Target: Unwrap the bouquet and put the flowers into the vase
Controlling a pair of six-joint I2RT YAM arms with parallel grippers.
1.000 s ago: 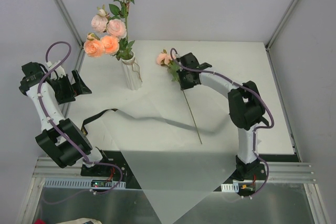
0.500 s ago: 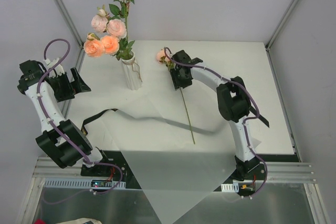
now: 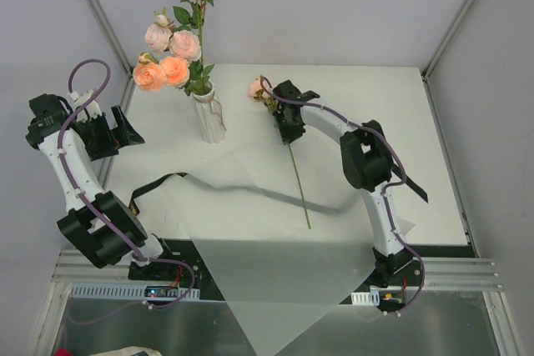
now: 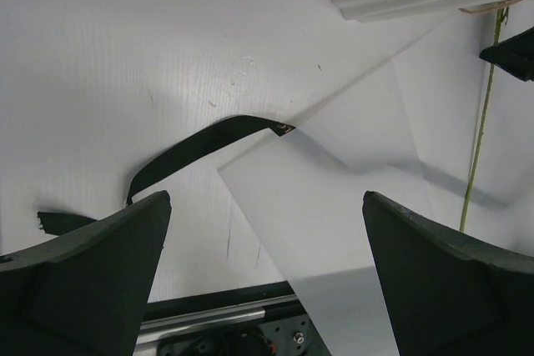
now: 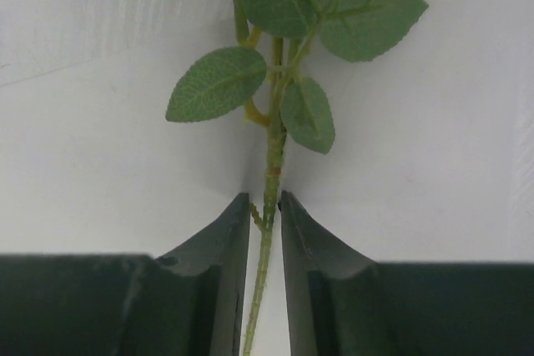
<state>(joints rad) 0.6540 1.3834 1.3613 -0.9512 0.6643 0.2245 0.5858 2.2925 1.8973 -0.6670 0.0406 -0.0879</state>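
From above, the ribbed whitish vase [image 3: 209,116] stands on the white counter [image 3: 375,106] holding peach-pink flowers [image 3: 171,60]; the right hand [image 3: 289,131] sits on a loose green stem [image 3: 299,181]. The left wrist view shows the left hand [image 4: 267,273] spread wide over white wrapping paper [image 4: 334,231] and black ribbon [image 4: 196,149]. The right wrist view shows black fingers [image 5: 225,256] closing around that leafy stem.

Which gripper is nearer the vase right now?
Roughly even, the right slightly nearer. The right gripper sits to the right of the vase, closing around a flower stem; the left gripper hangs open on its left.
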